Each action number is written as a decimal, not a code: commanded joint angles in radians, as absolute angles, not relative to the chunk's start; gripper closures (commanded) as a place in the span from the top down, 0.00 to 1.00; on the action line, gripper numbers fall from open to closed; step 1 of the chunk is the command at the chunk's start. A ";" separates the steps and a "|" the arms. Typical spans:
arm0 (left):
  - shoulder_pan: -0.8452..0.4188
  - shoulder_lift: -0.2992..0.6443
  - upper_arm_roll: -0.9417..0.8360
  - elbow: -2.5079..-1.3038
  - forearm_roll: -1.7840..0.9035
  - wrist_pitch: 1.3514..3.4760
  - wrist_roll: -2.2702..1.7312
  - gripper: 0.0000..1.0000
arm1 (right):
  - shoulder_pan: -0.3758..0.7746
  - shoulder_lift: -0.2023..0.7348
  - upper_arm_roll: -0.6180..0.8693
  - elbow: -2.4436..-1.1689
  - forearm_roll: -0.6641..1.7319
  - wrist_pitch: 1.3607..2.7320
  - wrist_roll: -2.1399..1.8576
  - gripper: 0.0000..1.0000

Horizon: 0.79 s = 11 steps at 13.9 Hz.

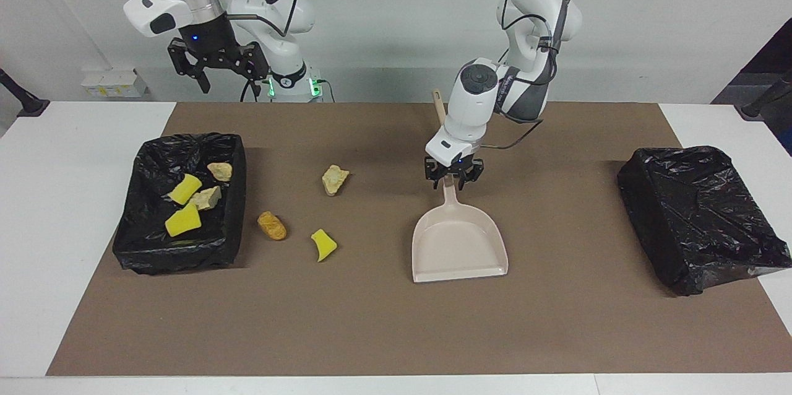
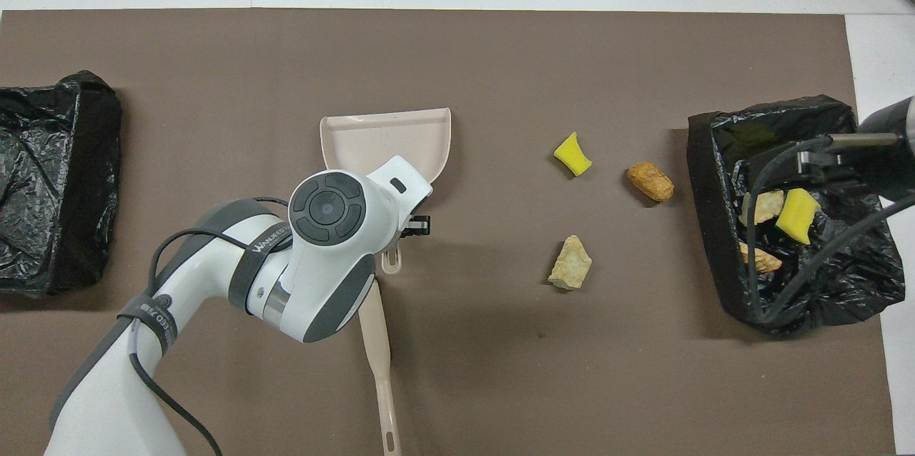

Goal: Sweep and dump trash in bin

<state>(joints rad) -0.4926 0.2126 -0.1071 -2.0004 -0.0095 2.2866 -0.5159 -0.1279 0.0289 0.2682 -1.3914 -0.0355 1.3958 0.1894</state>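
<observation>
Three scraps of trash (image 1: pixel 298 217) lie loose on the mat beside the open bin (image 1: pixel 136 245), toward my right arm's end.

My left gripper (image 1: pixel 453 179) straddles the dustpan (image 1: pixel 459 244) handle; whether it grips yet I cannot tell. Next: lift cleanly, clear of the brush (image 2: pixel 379 342) just beside. My right gripper (image 1: pixel 213 63) waits with fingers spread above the bin.

A robotics lab, by the look of it: two white robot arms (image 1: pixel 513 79) bolted at a white table (image 1: pixel 74 209) with a brown mat (image 1: pixel 396 321), bare pale walls, cables trailing (perhaps a power strip (image 1: pixel 110 82) there).
</observation>
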 commanded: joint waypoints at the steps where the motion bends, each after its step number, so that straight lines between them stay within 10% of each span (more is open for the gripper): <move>1: -0.511 0.199 -0.091 -2.019 -0.009 2.273 -0.540 0.30 | -0.121 -0.029 0.278 -1.480 -0.006 1.416 0.172 1.00; 3: -0.505 0.201 -0.089 -2.014 -0.003 2.254 -0.528 0.00 | -0.095 -0.107 0.276 -1.590 0.050 1.434 0.173 1.00; 11: -0.307 0.209 -0.081 -1.893 0.018 2.116 -0.017 0.00 | 0.018 -0.330 0.276 -1.917 0.110 1.543 0.170 1.00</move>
<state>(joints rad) -0.3548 0.2114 -0.0747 -1.9457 0.0037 2.1921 -0.1199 -0.0155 -0.2510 0.2790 -1.7990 0.0826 1.4792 0.1894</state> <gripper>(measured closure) 0.683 0.000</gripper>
